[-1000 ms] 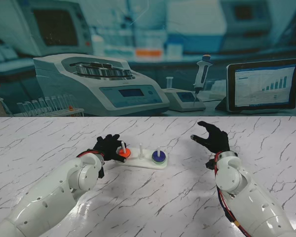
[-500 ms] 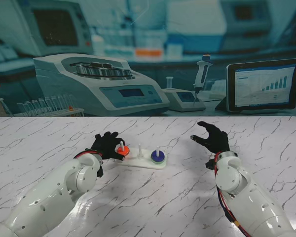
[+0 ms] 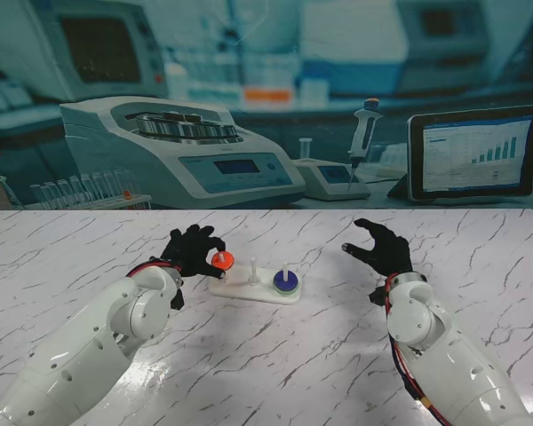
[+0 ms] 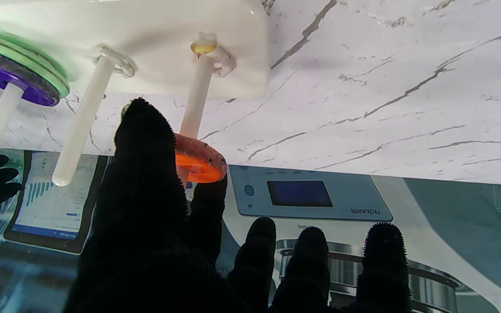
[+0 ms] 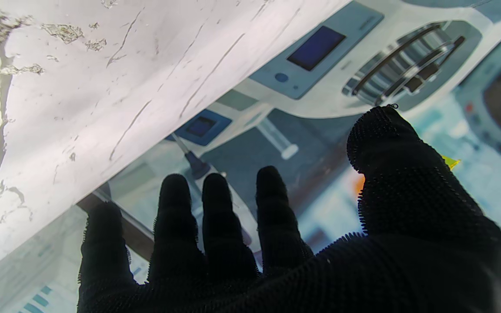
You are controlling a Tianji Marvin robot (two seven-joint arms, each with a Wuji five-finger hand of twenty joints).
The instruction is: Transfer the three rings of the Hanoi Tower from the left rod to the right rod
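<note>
A white base (image 3: pixel 256 290) with three white rods lies on the marble table. My left hand (image 3: pixel 194 249) holds the orange ring (image 3: pixel 222 260), pinched between thumb and forefinger near the top of the left rod (image 4: pixel 195 100). In the left wrist view the orange ring (image 4: pixel 198 159) still circles that rod, high above the base (image 4: pixel 155 39). A purple ring on a green ring (image 3: pixel 285 282) sits on the right rod. The middle rod (image 3: pixel 252 271) is bare. My right hand (image 3: pixel 383 246) hovers open to the right of the base, holding nothing.
Lab machines, a pipette and a tablet (image 3: pixel 476 152) are printed on a backdrop behind the table (image 3: pixel 266 355). Bare marble surrounds the base.
My left hand has risen, lifting the orange ring from the bottom of the left rod to near its top. The right hand has stayed put.
</note>
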